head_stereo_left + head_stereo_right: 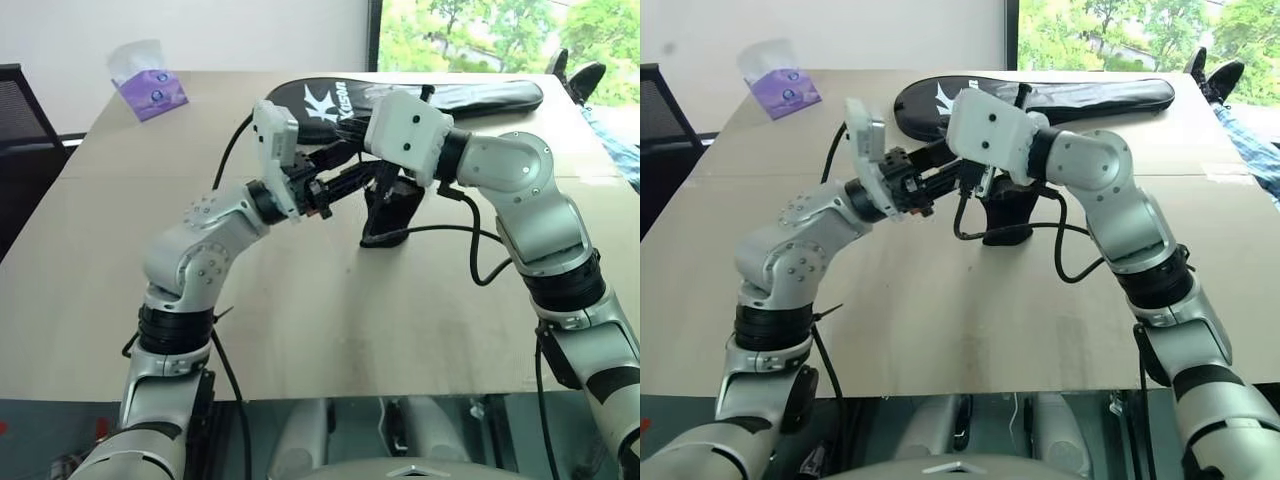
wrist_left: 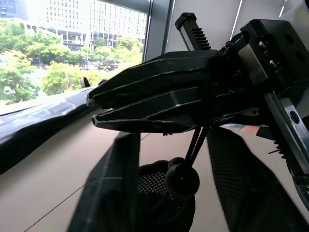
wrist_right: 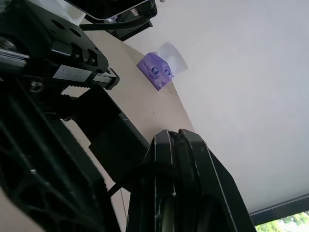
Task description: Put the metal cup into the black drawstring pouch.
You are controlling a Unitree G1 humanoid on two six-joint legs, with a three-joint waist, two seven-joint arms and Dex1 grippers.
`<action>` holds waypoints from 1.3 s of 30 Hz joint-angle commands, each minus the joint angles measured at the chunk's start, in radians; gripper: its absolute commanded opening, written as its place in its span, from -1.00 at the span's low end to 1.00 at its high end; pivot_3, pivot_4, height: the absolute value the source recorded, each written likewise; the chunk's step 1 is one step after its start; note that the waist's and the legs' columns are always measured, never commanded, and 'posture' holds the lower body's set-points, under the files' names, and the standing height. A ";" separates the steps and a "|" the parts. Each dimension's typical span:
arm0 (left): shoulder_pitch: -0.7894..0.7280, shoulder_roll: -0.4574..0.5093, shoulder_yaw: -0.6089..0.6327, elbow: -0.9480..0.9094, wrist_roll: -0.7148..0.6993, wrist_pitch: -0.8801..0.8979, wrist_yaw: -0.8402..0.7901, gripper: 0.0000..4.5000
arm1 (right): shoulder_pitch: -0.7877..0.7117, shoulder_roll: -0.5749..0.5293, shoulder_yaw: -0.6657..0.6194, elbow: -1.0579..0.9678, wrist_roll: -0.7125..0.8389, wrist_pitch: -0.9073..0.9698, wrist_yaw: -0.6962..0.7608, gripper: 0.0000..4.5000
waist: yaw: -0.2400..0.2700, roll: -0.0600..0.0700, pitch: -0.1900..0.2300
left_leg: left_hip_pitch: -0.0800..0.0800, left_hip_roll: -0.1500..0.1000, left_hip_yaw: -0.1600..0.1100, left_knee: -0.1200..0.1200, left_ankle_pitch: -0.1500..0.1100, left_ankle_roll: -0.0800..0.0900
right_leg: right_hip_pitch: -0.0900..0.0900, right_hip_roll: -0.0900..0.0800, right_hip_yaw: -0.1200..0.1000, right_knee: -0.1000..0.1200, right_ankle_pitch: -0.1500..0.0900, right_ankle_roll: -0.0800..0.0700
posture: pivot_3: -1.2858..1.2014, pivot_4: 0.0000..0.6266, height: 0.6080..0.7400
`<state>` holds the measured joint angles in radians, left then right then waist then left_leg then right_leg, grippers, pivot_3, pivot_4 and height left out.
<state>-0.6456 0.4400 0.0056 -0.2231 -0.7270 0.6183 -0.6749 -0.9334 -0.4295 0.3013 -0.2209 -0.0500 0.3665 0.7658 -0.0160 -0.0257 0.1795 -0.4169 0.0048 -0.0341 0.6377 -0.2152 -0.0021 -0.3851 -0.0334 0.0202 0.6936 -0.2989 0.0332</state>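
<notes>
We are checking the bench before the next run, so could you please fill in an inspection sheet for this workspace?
Surface: tan table, a seam line running across it.
Job's things: black drawstring pouch hanging above the table between the grippers, its cord pinched in shut black fingers; metal cup: nothing seen.
Clutter: long black racket cover with white lettering at the far edge; purple tissue pack at the far left corner.
Grippers: right gripper shut at the pouch's top; left gripper close beside it, jaws unclear.
Cables: black cables looping off both arms over the table.
Surroundings: white wall, window with trees, black chair at left.
</notes>
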 commanded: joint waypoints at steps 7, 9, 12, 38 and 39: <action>-0.049 -0.027 -0.028 0.024 0.076 -0.047 -0.050 -0.92 | -0.049 0.004 -0.064 -0.069 0.034 0.041 -0.004 -1.00 | -0.001 0.000 0.000 | 0.000 0.000 0.000 0.000 0.000 0.000 | 0.000 0.000 0.000 0.000 0.000 0.000 | 0.03 -0.52 1.00; -0.025 -0.021 -0.033 0.043 0.101 -0.055 -0.059 -0.92 | -0.076 0.006 -0.098 -0.061 0.057 0.063 -0.015 -1.00 | 0.000 0.000 0.000 | 0.000 0.000 0.000 0.000 0.000 0.000 | 0.000 0.000 0.000 0.000 0.000 0.000 | 0.03 -0.52 1.00; 0.013 0.003 -0.045 0.076 0.161 -0.078 -0.070 -0.92 | -0.131 -0.005 -0.165 -0.020 0.087 0.082 -0.036 -1.00 | -0.001 0.001 0.000 | 0.000 0.000 0.000 0.000 0.000 0.000 | 0.000 0.000 0.000 0.000 0.000 0.000 | 0.03 -0.52 1.00; 0.171 0.227 -0.235 0.024 0.486 -0.113 0.034 -0.92 | 0.487 -0.106 -0.378 0.079 0.252 0.028 -0.203 -1.00 | 0.005 0.005 0.003 | -0.015 -0.001 0.000 0.004 -0.005 0.008 | -0.010 0.000 0.001 -0.002 0.000 0.000 | 0.03 -0.52 1.00; 0.181 0.207 -0.245 0.027 0.498 -0.126 0.042 -0.92 | 0.525 -0.104 -0.369 0.077 0.245 0.012 -0.203 -1.00 | 0.003 0.005 0.003 | -0.015 -0.001 0.000 0.004 -0.005 0.008 | -0.011 0.000 0.002 -0.001 0.000 0.000 | 0.03 -0.52 1.00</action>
<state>-0.4782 0.6332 -0.2534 -0.2173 -0.2888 0.4999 -0.6682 -0.4038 -0.5140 -0.0063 -0.1267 0.2199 0.4254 0.6046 -0.0127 -0.0205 0.1830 -0.4318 0.0040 -0.0331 0.6418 -0.2198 0.0058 -0.3966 -0.0328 0.0219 0.6940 -0.2990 0.0334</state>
